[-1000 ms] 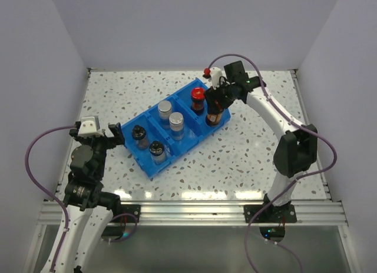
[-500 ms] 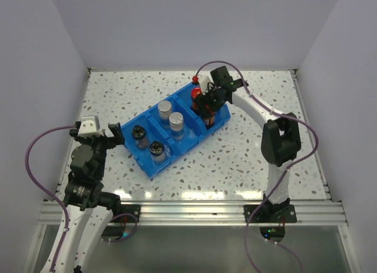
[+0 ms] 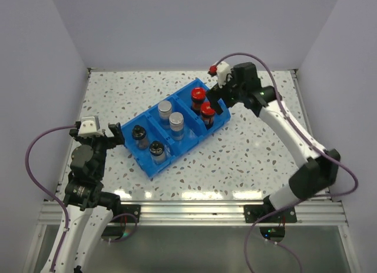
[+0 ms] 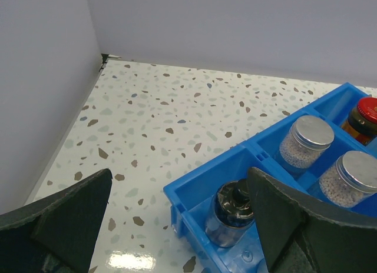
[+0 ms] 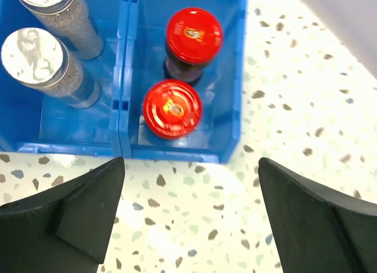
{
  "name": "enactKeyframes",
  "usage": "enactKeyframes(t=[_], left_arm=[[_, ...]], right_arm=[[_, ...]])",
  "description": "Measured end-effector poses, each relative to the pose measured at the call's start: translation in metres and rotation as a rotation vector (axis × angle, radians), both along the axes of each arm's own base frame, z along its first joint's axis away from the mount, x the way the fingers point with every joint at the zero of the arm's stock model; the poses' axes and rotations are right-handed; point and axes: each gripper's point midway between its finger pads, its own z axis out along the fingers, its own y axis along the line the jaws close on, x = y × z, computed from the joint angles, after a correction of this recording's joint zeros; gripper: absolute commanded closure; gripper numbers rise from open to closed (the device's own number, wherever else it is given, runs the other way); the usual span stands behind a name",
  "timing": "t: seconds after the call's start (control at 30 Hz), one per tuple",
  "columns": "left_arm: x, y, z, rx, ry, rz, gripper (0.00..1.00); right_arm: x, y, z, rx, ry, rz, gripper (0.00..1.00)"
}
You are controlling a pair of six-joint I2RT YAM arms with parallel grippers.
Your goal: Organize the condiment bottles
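Two red-capped bottles point(image 3: 207, 108) stand in the blue bin point(image 3: 154, 169), just beside the right fingers point(image 3: 219, 94); the black-capped pair point(image 3: 156, 147) stands near the left fingers point(image 3: 115, 132).

Table point(image 3: 247, 149) open around bin point(image 3: 187, 146); condiment bottles point(image 3: 176, 121) fill compartments.

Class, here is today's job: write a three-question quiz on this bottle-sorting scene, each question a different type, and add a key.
1. True or false: both red-capped bottles stand in the same compartment of the blue bin.
2. Which caps share the middle compartment? A) black B) silver C) red
3. Fill in: the right claw is ____ and holds nothing.
Key: 1 true; 2 B, the silver-capped bottles; 3 open.
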Motion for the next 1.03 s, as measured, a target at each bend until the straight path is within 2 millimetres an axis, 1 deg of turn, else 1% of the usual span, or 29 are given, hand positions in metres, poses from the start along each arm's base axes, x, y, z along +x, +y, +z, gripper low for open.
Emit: enactKeyframes(t=[0.03, 0.1, 0.13, 0.17, 0.23, 0.3, 0.33, 0.43, 0.5, 0.63, 0.77, 1.03], left_arm=[[0.0, 0.0, 0.0, 0.0, 0.0, 0.0, 0.0], [0.0, 0.0, -0.001, 0.0, 0.002, 0.0, 0.0], [0.001, 0.0, -0.001, 0.001, 0.004, -0.001, 0.0], [0.001, -0.001, -0.002, 0.001, 0.007, -0.002, 0.0], [0.003, -0.002, -0.004, 0.003, 0.017, -0.006, 0.0], [0.004, -0.002, -0.006, 0.005, 0.025, -0.008, 0.0], [0.004, -0.002, -0.006, 0.005, 0.028, -0.008, 0.0], [0.005, -0.002, -0.008, 0.007, 0.035, -0.008, 0.0], [0.006, -0.003, -0.009, 0.008, 0.041, -0.008, 0.0], [0.008, -0.003, -0.012, 0.01, 0.053, -0.008, 0.0], [0.01, -0.003, -0.015, 0.013, 0.065, -0.008, 0.0], [0.011, -0.003, -0.017, 0.015, 0.075, -0.008, 0.0]], right_arm=[[-0.008, -0.009, 0.017, 0.023, -0.055, -0.029, 0.01], [-0.025, -0.037, 0.042, 0.082, -0.139, -0.111, 0.01], [-0.034, -0.056, 0.051, 0.115, -0.167, -0.169, 0.01], [-0.038, -0.08, 0.058, 0.144, -0.199, -0.246, 0.01], [-0.046, -0.132, 0.067, 0.166, -0.271, -0.435, 0.01], [-0.055, -0.165, 0.064, 0.162, -0.32, -0.577, 0.01], [-0.063, -0.173, 0.059, 0.154, -0.329, -0.622, 0.01], [-0.082, -0.188, 0.042, 0.136, -0.34, -0.709, 0.01], [-0.093, -0.2, 0.035, 0.126, -0.354, -0.773, 0.01], [-0.107, -0.215, 0.037, 0.139, -0.393, -0.861, 0.01], [-0.111, -0.222, 0.042, 0.158, -0.415, -0.919, 0.01], [-0.112, -0.225, 0.032, 0.155, -0.399, -0.944, 0.01]])
